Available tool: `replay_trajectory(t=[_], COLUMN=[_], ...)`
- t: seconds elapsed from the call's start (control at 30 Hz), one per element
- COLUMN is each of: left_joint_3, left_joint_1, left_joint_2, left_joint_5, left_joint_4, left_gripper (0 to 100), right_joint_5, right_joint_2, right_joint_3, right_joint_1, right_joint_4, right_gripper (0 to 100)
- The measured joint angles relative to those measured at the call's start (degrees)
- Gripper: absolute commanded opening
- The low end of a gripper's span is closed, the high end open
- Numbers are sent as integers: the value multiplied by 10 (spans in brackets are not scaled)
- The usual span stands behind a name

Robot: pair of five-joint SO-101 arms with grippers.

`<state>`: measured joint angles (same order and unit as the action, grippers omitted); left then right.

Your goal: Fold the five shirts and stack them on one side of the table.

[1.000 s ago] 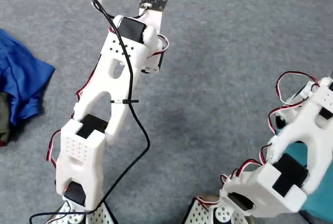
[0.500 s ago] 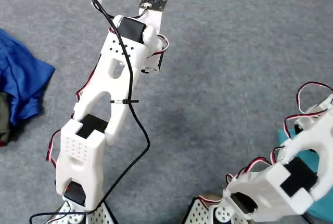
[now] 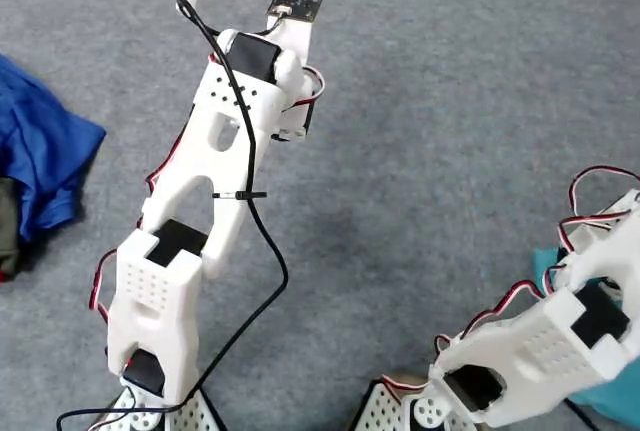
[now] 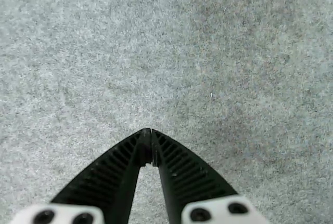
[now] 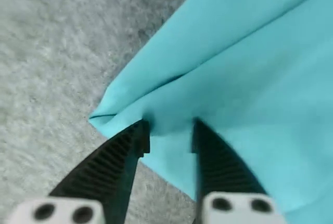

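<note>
A teal shirt lies on the grey table at the near right edge, partly under my right arm; a strip of it shows as the teal shirt. My right gripper is open, low over the shirt's folded corner, both fingers on the same side of a crease. A blue shirt lies crumpled at the left edge on top of a dark olive one. My left arm stretches to the table's far middle. Its gripper is shut on nothing over bare grey cloth.
The grey table cover spreads between the two arms and out to the far right. A black cable runs along the left arm. Both arm bases stand at the near edge.
My right arm has swung right and down over the teal shirt at the table's right edge. The left arm and the shirts at the left have not moved.
</note>
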<state>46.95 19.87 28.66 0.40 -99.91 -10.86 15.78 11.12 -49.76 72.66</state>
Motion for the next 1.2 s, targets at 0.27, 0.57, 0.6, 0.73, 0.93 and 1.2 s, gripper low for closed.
replay_trajectory(t=[0.27, 0.57, 0.6, 0.73, 0.93, 1.2], left_joint_3=[0, 0, 0, 0, 0, 0], left_joint_1=[0, 0, 0, 0, 0, 0], left_joint_2=[0, 0, 0, 0, 0, 0], left_joint_5=[0, 0, 0, 0, 0, 0], left_joint_4=[0, 0, 0, 0, 0, 0], left_gripper=[19, 19, 19, 19, 19, 19], right_joint_5=[0, 0, 0, 0, 0, -13], right_joint_2=[0, 0, 0, 0, 0, -3], right_joint_3=[-5, -17, -20, -39, -65, -66], right_joint_1=[-2, 10, 17, 40, 76, 129], right_joint_4=[0, 48, 55, 76, 99, 106], right_gripper=[6, 6, 5, 5, 5, 5])
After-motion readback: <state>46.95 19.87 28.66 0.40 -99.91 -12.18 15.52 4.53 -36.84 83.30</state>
